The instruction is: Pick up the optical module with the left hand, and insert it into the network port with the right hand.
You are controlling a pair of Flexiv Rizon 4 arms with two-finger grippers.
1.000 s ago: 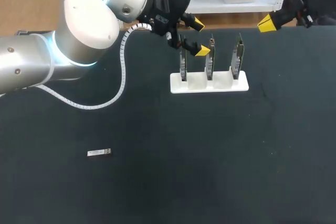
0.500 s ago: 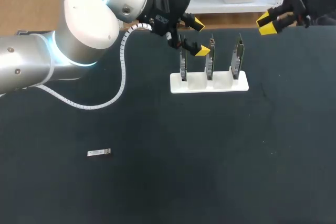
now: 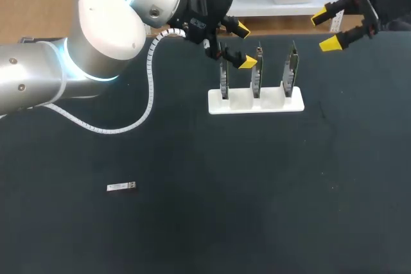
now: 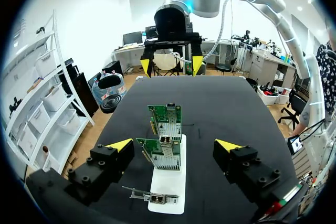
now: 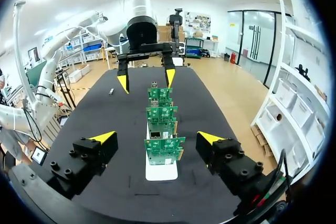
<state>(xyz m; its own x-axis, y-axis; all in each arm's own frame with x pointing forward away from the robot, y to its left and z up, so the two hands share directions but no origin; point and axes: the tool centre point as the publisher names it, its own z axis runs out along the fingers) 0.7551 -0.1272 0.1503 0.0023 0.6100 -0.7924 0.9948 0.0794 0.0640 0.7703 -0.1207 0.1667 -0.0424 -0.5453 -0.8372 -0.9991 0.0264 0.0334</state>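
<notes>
The optical module [image 3: 121,187], a small silver bar, lies alone on the black table at the front left; in the right wrist view the optical module [image 5: 111,92] is far off beside the cards. Three green network cards [image 3: 256,72] stand upright in a white stand [image 3: 255,102] at the back middle. My left gripper [image 3: 243,45] hangs open just above the leftmost card, holding nothing. My right gripper [image 3: 325,31] is open and empty at the table's far right edge. Each wrist view looks down the row of cards [image 4: 167,140] [image 5: 161,114] at the other gripper.
The left arm's white cable loop [image 3: 138,117] hangs above the table [image 3: 270,197] left of the stand. In the left wrist view, the white stand [image 4: 170,184] lies between and below its own open fingers.
My right gripper has gone from shut to wide open at the back right edge. The left arm, the cards and the module have not moved.
</notes>
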